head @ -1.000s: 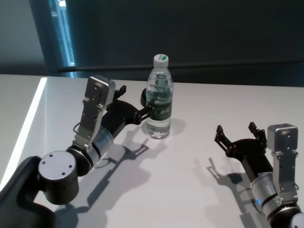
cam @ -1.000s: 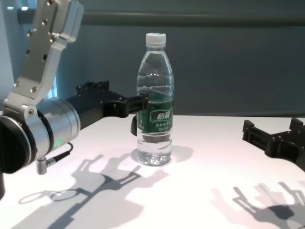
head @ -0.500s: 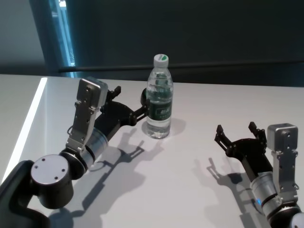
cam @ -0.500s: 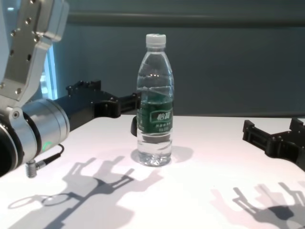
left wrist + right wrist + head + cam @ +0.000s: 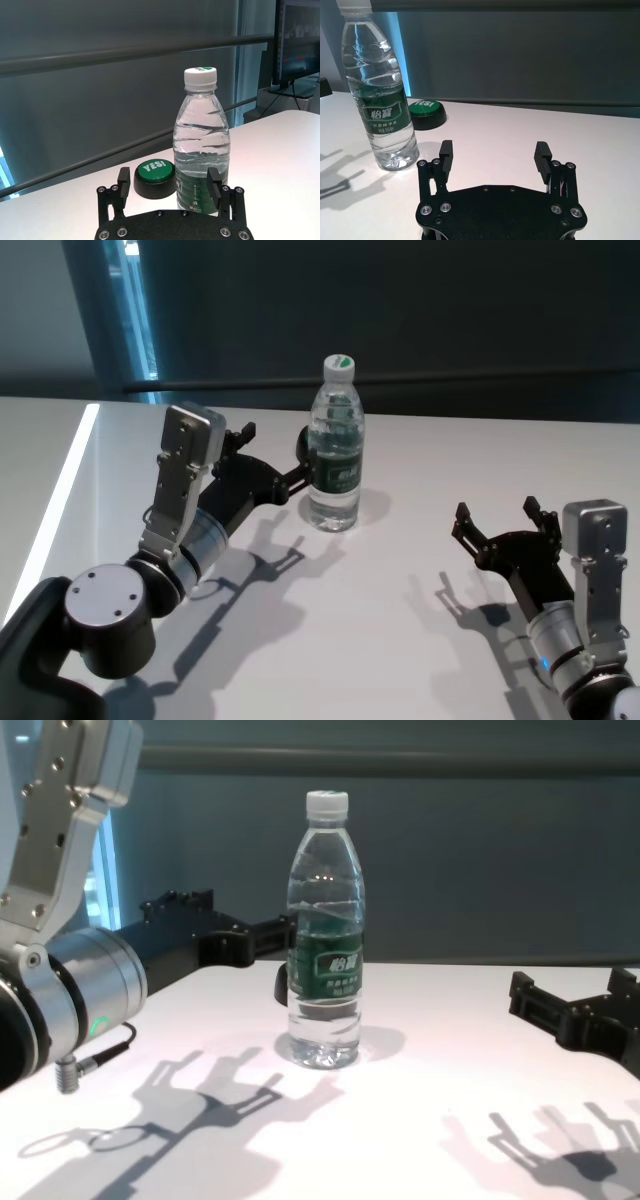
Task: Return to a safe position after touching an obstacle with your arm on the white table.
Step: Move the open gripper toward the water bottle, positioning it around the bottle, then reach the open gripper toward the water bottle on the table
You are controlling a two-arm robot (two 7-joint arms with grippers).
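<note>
Head view: a white table (image 5: 420, 640) runs back to a dark wall with a rail along it, and a lit blue strip shows at the far left. The bottle (image 5: 335, 445) stands upright near the middle of the far part. The left gripper (image 5: 280, 445) reaches in from the left, its fingers spread, one fingertip (image 5: 308, 468) right against the bottle's side (touching or just short, I cannot tell). The right gripper (image 5: 500, 515) lies low at the right, well apart from the bottle, fingers spread and holding nothing.

Left wrist view: two black fingers (image 5: 123, 181) stand wide apart above the table (image 5: 280, 145). The bottle (image 5: 201, 145) rises just beyond one of them, and a green button (image 5: 155, 177) marked YES! sits behind, between the fingers.

Right wrist view: the right gripper (image 5: 494, 150) is wide open over bare table (image 5: 490, 130), with the bottle (image 5: 380, 90) and the button (image 5: 426, 113) farther off.

Chest view: the bottle (image 5: 325, 930) stands on the table (image 5: 400, 1140); the left gripper (image 5: 235, 935) is level with its label, the right gripper (image 5: 575, 1010) low at the right edge.
</note>
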